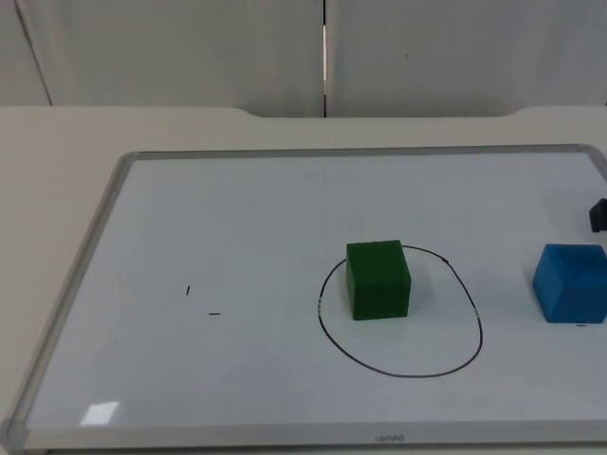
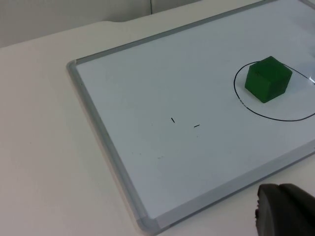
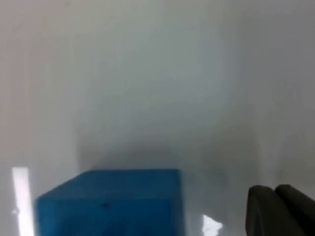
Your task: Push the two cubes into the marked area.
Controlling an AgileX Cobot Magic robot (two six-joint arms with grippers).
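A green cube (image 1: 378, 279) (image 2: 267, 78) sits on the whiteboard (image 1: 237, 227) inside the left part of a hand-drawn black oval (image 1: 471, 303) (image 2: 275, 118). A blue cube (image 1: 571, 282) (image 3: 110, 201) rests on the board at the far right, outside the oval and well apart from its line. My right gripper (image 1: 597, 216) hangs at the table's right edge, just behind the blue cube; in the right wrist view the gripper (image 3: 280, 211) is close beside the cube without clearly touching it. My left gripper (image 2: 285, 211) waits off the board's near-left side, far from both cubes.
The whiteboard has a grey metal frame (image 1: 90, 246) (image 2: 106, 147) raised slightly above the cream table (image 1: 47, 190). Two short black pen marks (image 1: 201, 301) (image 2: 184, 123) lie on the board's left half. The grey partition wall (image 1: 190, 47) closes off the back.
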